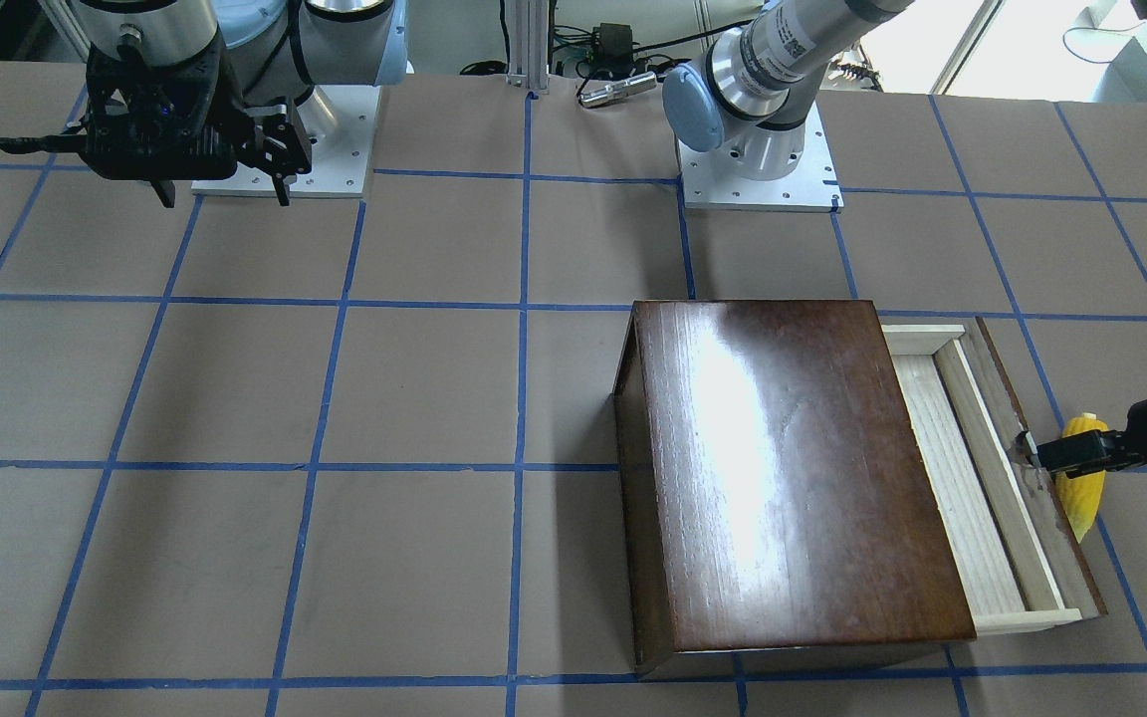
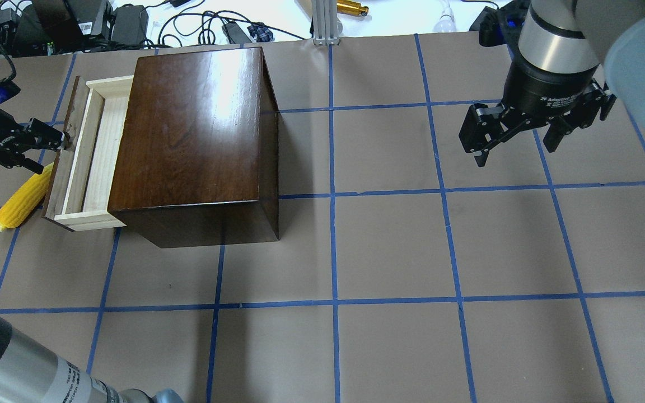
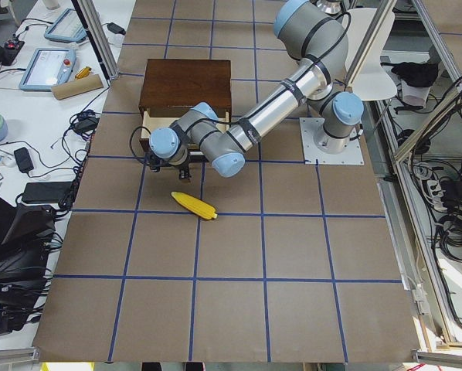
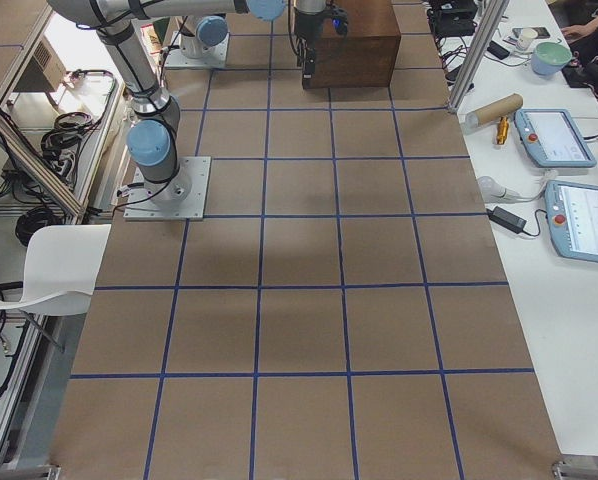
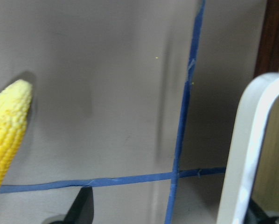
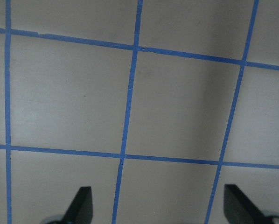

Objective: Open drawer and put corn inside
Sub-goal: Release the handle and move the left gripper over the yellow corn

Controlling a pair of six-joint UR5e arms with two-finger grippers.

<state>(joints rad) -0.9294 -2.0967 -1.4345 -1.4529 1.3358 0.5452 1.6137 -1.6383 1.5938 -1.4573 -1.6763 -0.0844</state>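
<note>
at the robot's left end of the brown paper-covered bench (image 2: 389, 246), marked with a grid of blue tape, a glossy dark-brown wooden box (image 2: 194, 129) is set with its opening turned toward the left arm. the shallow pale-wood drawer with the dark front panel (image 2: 84, 151) stands partway out of the box, and part of its bare floor is exposed. the left hand (image 2: 54, 154) is held low against the front panel, beside the curved silvery handle (image 5: 251, 140). its fingers are spread rather than pinched on anything, which is judged to suit hooking the handle for a pull. the bright yellow, bumpy toy corn cob (image 2: 20, 202) lies on the bench outside the front panel, near the left hand and not yet in the drawer. placed there, it can be reached by the same arm. the opening is judged to be narrow for the cob, so a further pull may be needed before the cob is picked up. the right hand (image 2: 515, 154) is held above the bench, well apart from the box, with its fingers spread and nothing between them. it is judged to be parked out of the way.
</note>
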